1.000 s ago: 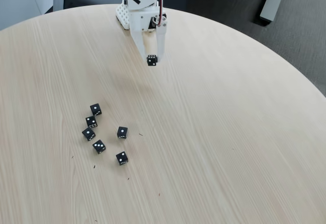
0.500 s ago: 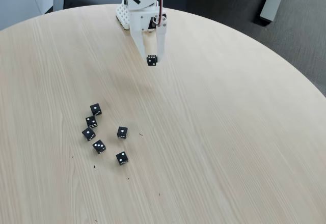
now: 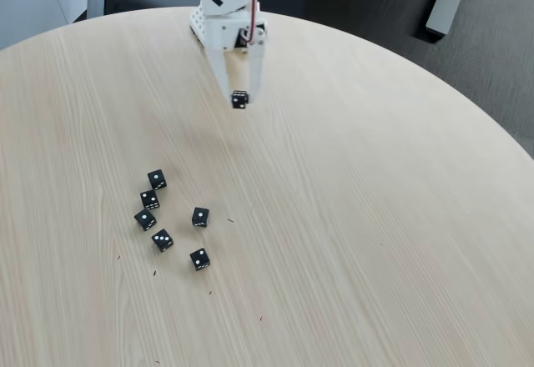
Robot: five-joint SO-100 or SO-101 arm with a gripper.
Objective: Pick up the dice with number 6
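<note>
The dice with number 6 (image 3: 239,99), a tiny black cube crowded with white pips, hangs above the round wooden table (image 3: 375,217) at the far middle. My white gripper (image 3: 239,98) points downward and is shut on it, the die pinched between the two fingertips. The arm's white body rises behind it at the table's far edge.
Several other black dice lie in a loose cluster at the near left, among them one (image 3: 157,179) at the cluster's far end and one (image 3: 199,258) nearest the camera. A dark floor and a chair show beyond the table's far rim.
The gripper has swung slightly to the left with the die still held; the loose dice have not moved.
</note>
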